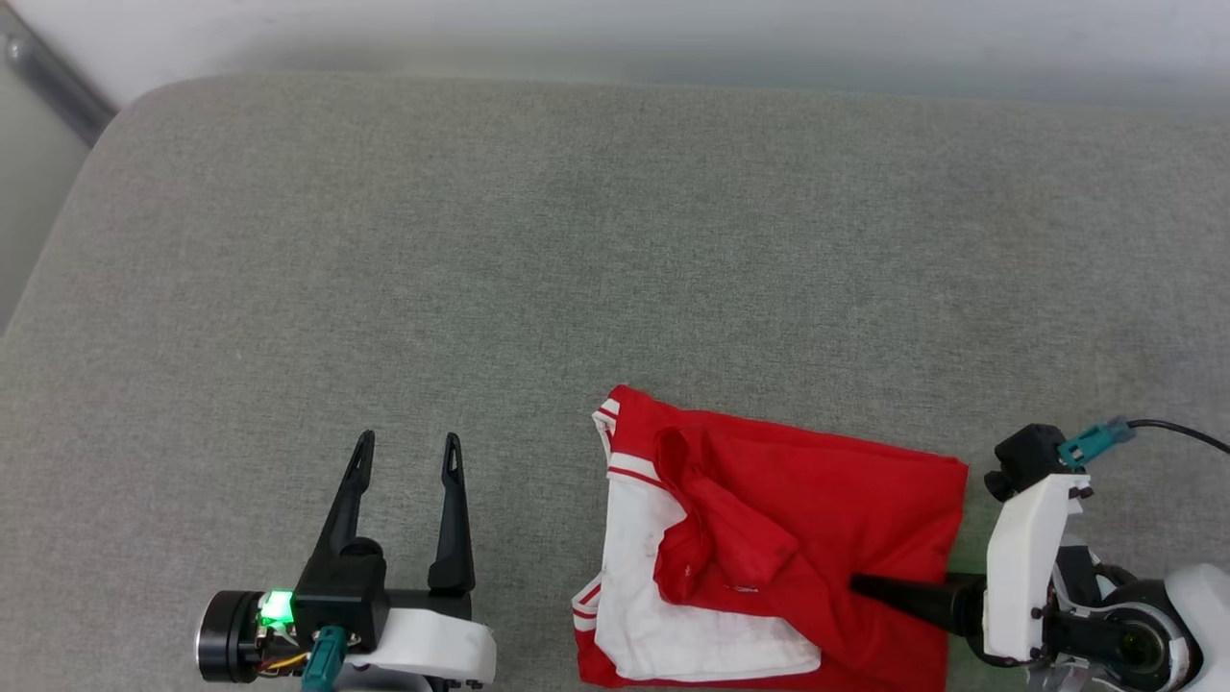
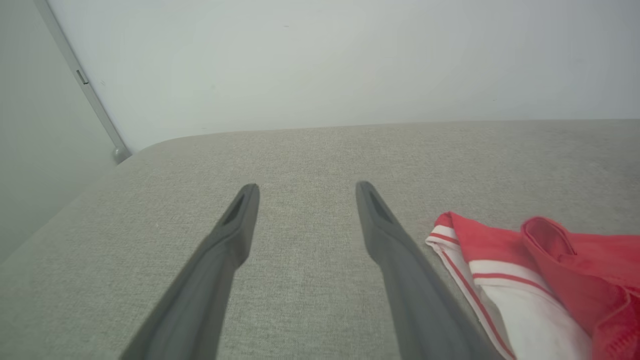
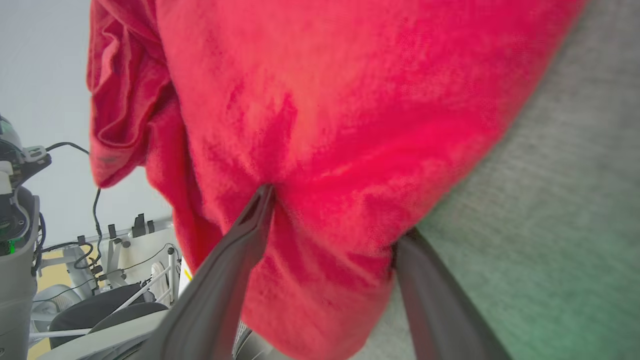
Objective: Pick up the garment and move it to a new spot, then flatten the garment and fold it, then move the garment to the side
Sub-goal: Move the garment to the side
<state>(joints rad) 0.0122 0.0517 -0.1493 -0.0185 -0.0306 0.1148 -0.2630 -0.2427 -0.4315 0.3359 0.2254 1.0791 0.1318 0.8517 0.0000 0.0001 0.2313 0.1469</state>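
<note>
The garment (image 1: 798, 519) lies folded on the grey cushion (image 1: 480, 240) near its front edge. It is red, with a white sleeve and red-striped trim at its left side. My right gripper (image 3: 332, 215) reaches in from the right and stands open astride the garment's right edge. One finger (image 1: 903, 596) lies on top of the red cloth (image 3: 325, 100) and the other goes under it. My left gripper (image 1: 408, 440) rests open and empty over bare cushion to the left of the garment. In the left wrist view that gripper (image 2: 306, 186) has the striped sleeve (image 2: 500, 270) at its right.
The cushion stretches far back to a pale wall (image 1: 615, 38), and its rounded left edge (image 1: 58, 240) drops off beside a metal rail (image 1: 58, 86). Past the cushion's front edge, the right wrist view shows cables and equipment (image 3: 100, 280).
</note>
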